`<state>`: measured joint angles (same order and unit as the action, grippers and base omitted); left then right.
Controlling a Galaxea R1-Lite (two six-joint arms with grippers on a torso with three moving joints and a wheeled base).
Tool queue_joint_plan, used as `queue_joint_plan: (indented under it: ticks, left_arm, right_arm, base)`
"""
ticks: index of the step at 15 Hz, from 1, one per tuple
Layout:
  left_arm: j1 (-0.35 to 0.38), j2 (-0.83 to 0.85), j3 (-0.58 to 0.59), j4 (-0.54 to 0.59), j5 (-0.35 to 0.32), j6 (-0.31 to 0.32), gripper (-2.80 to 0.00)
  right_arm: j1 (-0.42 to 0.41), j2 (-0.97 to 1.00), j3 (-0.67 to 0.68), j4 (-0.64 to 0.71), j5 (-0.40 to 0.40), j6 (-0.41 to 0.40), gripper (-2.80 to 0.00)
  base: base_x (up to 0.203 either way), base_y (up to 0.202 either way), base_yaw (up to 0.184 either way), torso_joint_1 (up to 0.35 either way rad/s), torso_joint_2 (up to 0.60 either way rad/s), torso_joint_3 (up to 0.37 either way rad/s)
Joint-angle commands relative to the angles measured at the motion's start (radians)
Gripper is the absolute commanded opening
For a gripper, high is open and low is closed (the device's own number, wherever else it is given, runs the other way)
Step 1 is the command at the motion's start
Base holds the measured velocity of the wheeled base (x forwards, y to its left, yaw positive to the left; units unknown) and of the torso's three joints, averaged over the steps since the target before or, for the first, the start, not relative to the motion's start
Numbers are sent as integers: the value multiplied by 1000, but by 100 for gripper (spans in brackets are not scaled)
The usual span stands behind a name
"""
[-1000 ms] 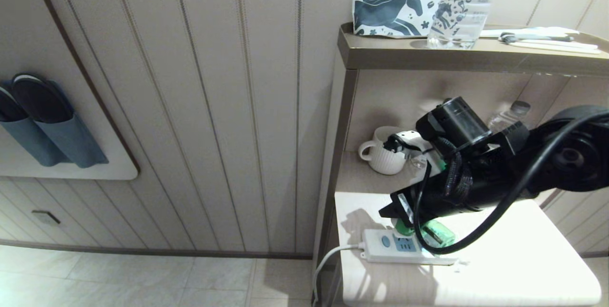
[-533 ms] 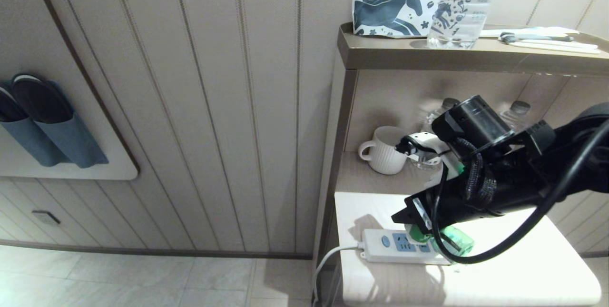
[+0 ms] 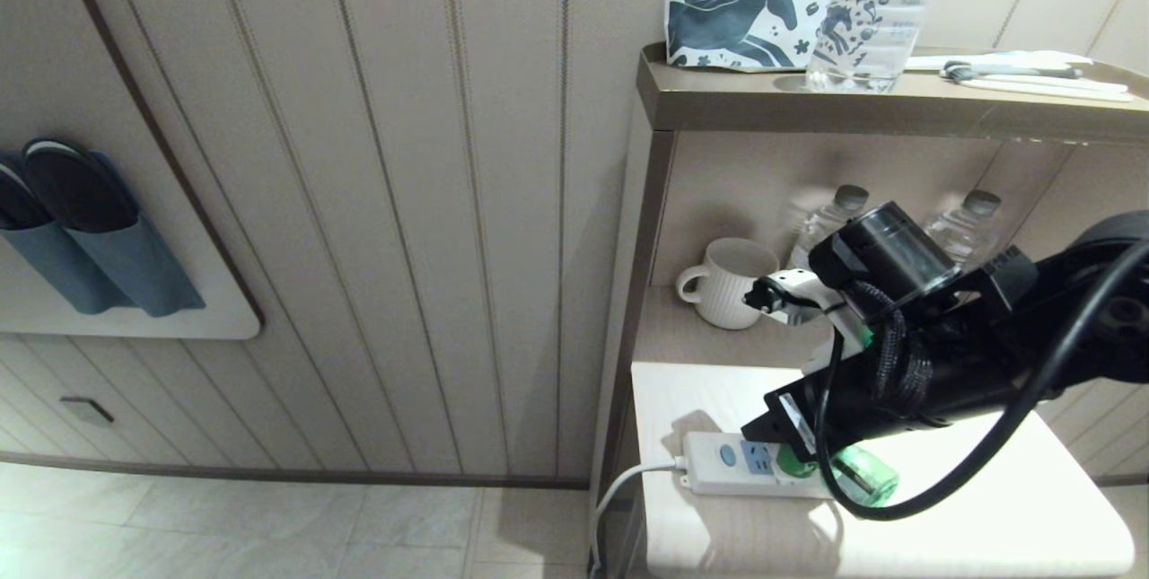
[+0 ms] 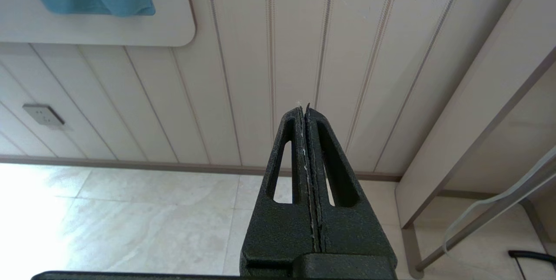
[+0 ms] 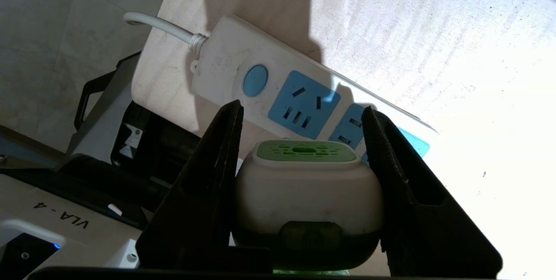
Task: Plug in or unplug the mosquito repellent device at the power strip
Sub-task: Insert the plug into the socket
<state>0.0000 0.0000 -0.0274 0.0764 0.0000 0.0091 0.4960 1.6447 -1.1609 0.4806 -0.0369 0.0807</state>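
Note:
My right gripper (image 3: 790, 437) is shut on the mosquito repellent device (image 3: 863, 474), low over the power strip (image 3: 723, 458) on the white table (image 3: 987, 507). In the right wrist view both fingers press the white sides of the mosquito repellent device (image 5: 308, 184), its green vented cap facing the power strip (image 5: 226, 58). Its prongs are hidden, so I cannot tell whether it is seated. The blue button (image 5: 255, 80) and first socket panel (image 5: 302, 104) are uncovered. My left gripper (image 4: 304, 108) hangs shut and empty near the wall, away from the table.
A white mug (image 3: 723, 287) and two water bottles (image 3: 830, 220) stand on the shelf behind the strip. A horse-print pouch (image 3: 736, 13) and a large clear bottle (image 3: 884, 13) sit on the top ledge. The strip's cord (image 3: 619, 489) drops off the table's left edge.
My right gripper has carried the device to the right along the strip. The left arm has not moved.

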Motion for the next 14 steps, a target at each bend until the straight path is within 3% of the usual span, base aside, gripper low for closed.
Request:
queue_joint_plan:
  ticks: [1,14]
  left_arm:
    - [0,0,0,0,0,0,-280]
    - [0,0,0,0,0,0,-280]
  right_arm:
    - [4,9,1,-1,0,1,-280]
    - [0,55,-34,-2,-1,1,-280]
  base:
    - [0,0,0,0,0,0]
    - [0,0,0,0,0,0]
